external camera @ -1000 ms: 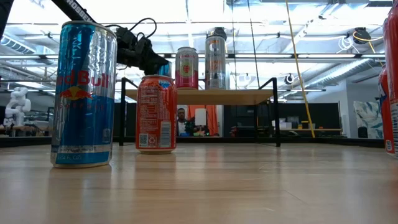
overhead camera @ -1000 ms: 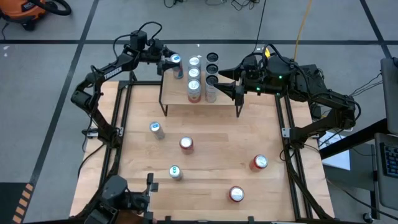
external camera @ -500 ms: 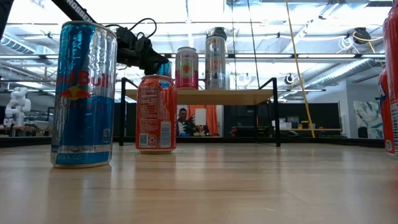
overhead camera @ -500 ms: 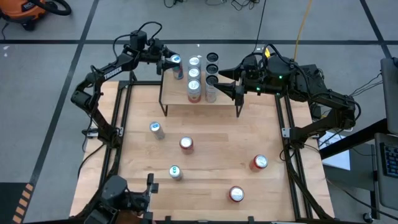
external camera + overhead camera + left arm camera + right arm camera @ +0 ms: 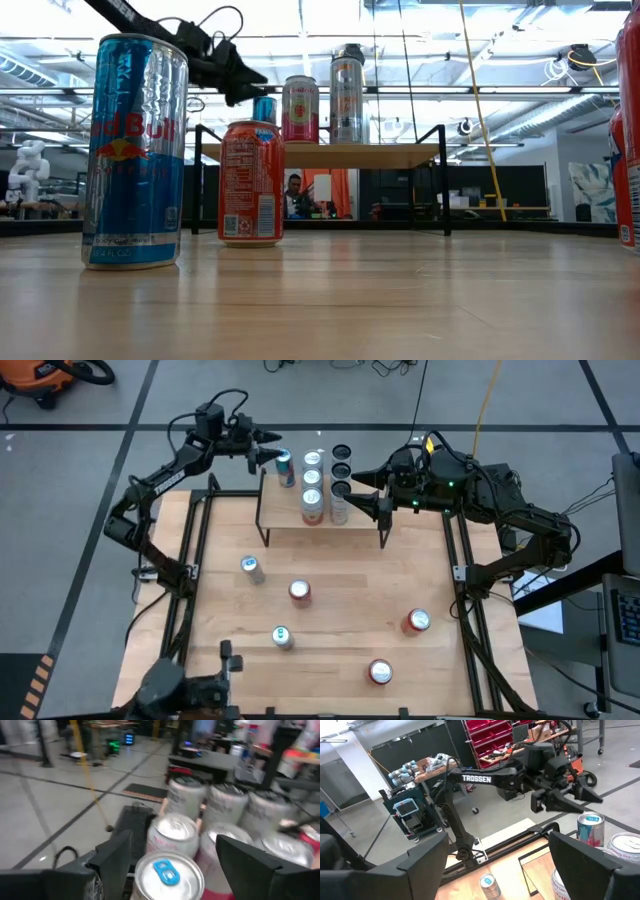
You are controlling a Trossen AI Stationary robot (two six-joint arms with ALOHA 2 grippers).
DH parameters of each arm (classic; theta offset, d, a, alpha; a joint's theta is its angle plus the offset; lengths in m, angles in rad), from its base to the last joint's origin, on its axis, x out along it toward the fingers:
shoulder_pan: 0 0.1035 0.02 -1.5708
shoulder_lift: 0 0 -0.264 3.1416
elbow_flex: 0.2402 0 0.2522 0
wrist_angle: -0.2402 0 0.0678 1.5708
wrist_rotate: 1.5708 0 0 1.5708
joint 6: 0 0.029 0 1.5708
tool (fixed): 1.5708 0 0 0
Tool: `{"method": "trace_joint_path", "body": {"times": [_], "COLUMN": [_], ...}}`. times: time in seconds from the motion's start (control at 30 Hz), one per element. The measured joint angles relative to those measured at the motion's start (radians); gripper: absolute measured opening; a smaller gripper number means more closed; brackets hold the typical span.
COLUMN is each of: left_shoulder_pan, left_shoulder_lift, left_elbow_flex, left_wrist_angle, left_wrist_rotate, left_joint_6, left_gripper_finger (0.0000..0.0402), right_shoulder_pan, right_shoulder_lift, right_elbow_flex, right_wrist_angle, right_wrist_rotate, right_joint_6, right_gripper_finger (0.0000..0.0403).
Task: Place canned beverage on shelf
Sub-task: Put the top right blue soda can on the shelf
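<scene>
With the left gripper (image 5: 272, 456) fingers apart just left of the blue can (image 5: 285, 467) at the shelf (image 5: 275, 520) far-left corner, any sideways contact risks toppling it; right gripper (image 5: 362, 491) waits open.

The whole light wooden tabletop (image 5: 330, 600) is seen straight down from overhead. A level view across it is given from its surface, very near a tall blue-and-silver drink can (image 5: 134, 150). The small raised wooden shelf on black legs (image 5: 320, 520) is shared by the overhead, low and both close wrist views.
</scene>
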Motion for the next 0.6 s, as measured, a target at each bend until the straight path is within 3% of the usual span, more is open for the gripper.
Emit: {"method": "trace_joint_path", "body": {"times": [0.17, 0.23, 0.3, 0.43, 0.5, 0.6], "left_shoulder_pan": [-0.052, -0.096, -0.152, -0.264, -0.288, -0.269], "left_shoulder_lift": [-0.128, -0.192, -0.242, -0.282, -0.282, -0.261], "left_elbow_flex": [0.0, 0.002, 0.012, 0.03, 0.03, 0.031], "left_wrist_angle": [-0.004, -0.023, -0.104, -0.292, -0.337, -0.354], "left_wrist_rotate": [-0.179, -0.296, -0.448, -0.75, -0.779, -0.708], "left_joint_6": [-0.214, -0.259, -0.228, 0.011, 0.068, 0.052], "left_gripper_finger": [0.0283, 0.0283, 0.0283, 0.0283, 0.0283, 0.0283], "right_shoulder_pan": [-0.002, -0.006, -0.007, -0.007, -0.007, -0.007], "right_shoulder_lift": [0.0, 0.0, 0.0, 0.0, 0.0, 0.0], "right_elbow_flex": [0.0, 0.0, 0.0, 0.0, 0.0, 0.0], "right_wrist_angle": [0.0, 0.0, -0.001, -0.006, -0.015, -0.036], "right_wrist_rotate": [0.0, 0.0, 0.001, 0.005, 0.005, 0.005], "right_joint_6": [-0.005, -0.005, -0.005, -0.031, -0.039, -0.042], "right_gripper_finger": [0.0322, 0.0322, 0.0322, 0.0322, 0.0322, 0.0322]}}
